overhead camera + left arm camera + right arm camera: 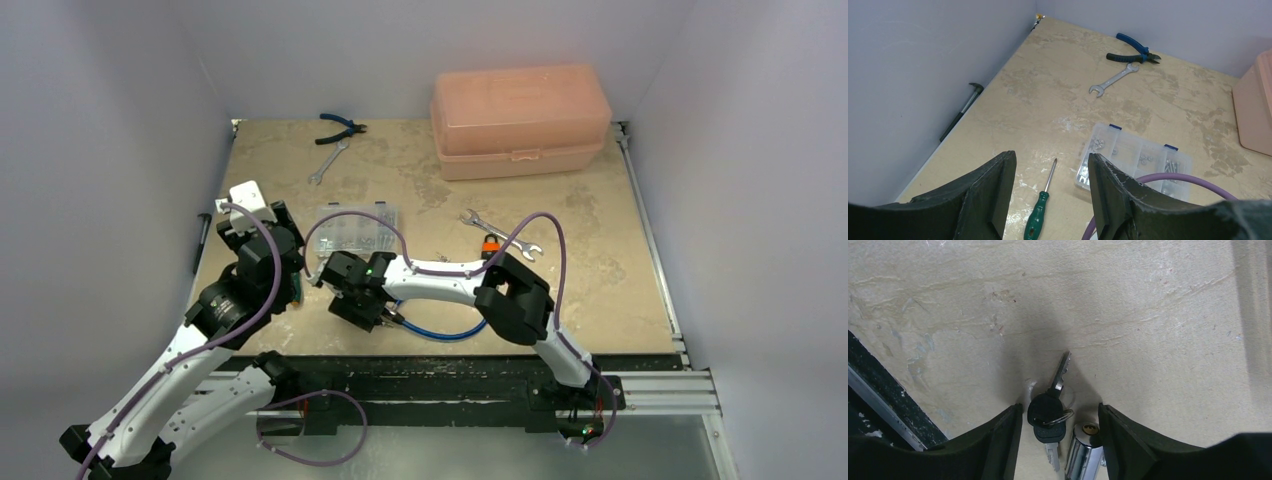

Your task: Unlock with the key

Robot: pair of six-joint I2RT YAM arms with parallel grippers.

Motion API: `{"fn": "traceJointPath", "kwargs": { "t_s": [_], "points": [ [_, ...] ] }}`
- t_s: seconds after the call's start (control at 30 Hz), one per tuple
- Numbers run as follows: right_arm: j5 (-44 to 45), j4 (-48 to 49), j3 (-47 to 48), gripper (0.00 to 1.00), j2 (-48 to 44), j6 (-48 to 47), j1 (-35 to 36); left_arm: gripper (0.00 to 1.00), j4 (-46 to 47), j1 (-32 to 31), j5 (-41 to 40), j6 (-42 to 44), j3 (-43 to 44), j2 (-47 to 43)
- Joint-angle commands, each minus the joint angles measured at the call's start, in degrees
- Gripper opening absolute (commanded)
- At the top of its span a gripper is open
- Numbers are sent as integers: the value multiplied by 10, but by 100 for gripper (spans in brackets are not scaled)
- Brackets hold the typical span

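The key [1047, 412] has a black plastic head and lies flat on the table, ringed to a like one, with its blade pointing away. My right gripper [1059, 410] is open and low over it, one finger on each side, touching nothing. A chrome lock cylinder [1082, 452] with a brass keyhole lies just right of the key, also between the fingers. In the top view the right gripper [360, 308] hides the key. The orange padlock [490, 243] lies behind the right arm. My left gripper [1050, 160] is open and empty, raised at the table's left [270, 225].
A green screwdriver [1038, 220] lies under the left gripper. A clear parts box [350, 228], a wrench [327, 163], blue pliers [340, 126], a second wrench [500, 235] and a pink toolbox [520, 120] lie further back. A blue cable [440, 332] curves by the front edge.
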Motion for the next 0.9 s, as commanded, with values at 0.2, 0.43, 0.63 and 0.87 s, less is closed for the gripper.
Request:
{"fn": "traceJointPath", "kwargs": {
  "t_s": [0.2,0.43,0.63,0.87],
  "points": [
    [-21,-23,15,47,1,-52,-13,58,10,4,-4,-1,0,4],
    [-48,17,-11,41,-1,-60,-16,58,10,4,-5,-1,0,6],
    [-48,48,-30,10,-4,-60,-23,58,10,4,-4,0,0,9],
    [-48,64,-45,0,-21,-62,-27,58,11,4,-4,-1,0,7]
  ]
}}
